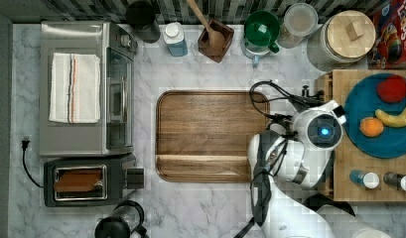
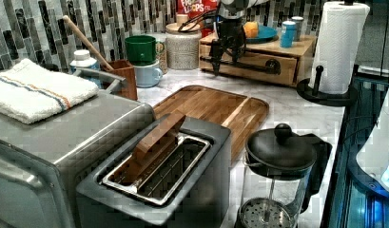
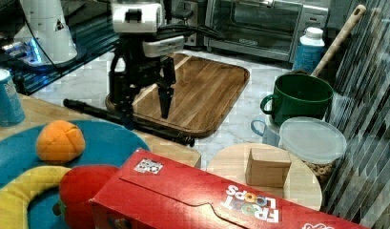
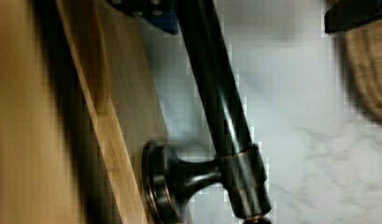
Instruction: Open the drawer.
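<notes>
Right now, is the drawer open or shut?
Shut, or nearly. In the left view the drawer front stands slightly out from its wooden box. The gripper straddles the black bar handle, fingers apart.

A kitchen is shown: a marble counter (image 1: 210,203), tiled wall (image 2: 35,28), toaster oven (image 1: 86,89), toaster (image 1: 86,184), cutting board (image 1: 208,134) and mugs (image 1: 261,29).

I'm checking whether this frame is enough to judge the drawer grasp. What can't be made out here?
- Top view: the drawer front and its handle are hidden beneath the arm.
- Left view: the gripper covers part of the handle; contact cannot be judged.
- Wrist view: the handle runs off the frame edge, and the drawer is blurred.
- Right view: the drawer front faces away; whether it is open cannot be told.
</notes>
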Robot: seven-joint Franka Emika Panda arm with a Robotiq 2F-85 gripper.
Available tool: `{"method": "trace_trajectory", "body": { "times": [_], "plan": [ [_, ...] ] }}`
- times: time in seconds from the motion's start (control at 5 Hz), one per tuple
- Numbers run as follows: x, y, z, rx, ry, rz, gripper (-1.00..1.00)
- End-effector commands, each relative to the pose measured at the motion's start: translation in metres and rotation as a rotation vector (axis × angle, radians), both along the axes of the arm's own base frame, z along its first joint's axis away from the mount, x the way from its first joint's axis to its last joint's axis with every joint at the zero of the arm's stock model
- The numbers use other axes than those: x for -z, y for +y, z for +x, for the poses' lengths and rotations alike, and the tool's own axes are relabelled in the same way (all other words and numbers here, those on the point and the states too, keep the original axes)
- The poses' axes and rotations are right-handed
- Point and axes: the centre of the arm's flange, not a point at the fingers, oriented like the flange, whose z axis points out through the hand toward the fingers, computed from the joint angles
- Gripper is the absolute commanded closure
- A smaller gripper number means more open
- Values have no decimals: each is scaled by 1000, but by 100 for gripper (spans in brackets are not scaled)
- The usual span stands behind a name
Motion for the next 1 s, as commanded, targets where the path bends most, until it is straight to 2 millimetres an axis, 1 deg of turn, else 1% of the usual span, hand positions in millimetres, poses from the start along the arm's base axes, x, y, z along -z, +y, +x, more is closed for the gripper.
{"method": "trace_trajectory", "body": {
  "times": [0.2, 0.4, 0.6, 1.0],
  "plan": [
    [11, 252, 8, -162, 37, 101, -100],
    [3, 260, 4, -131, 73, 120, -100],
    [-2, 263, 2, -92, 64, 104, -100],
    [-2, 263, 3, -92, 64, 104, -100]
  ]
}}
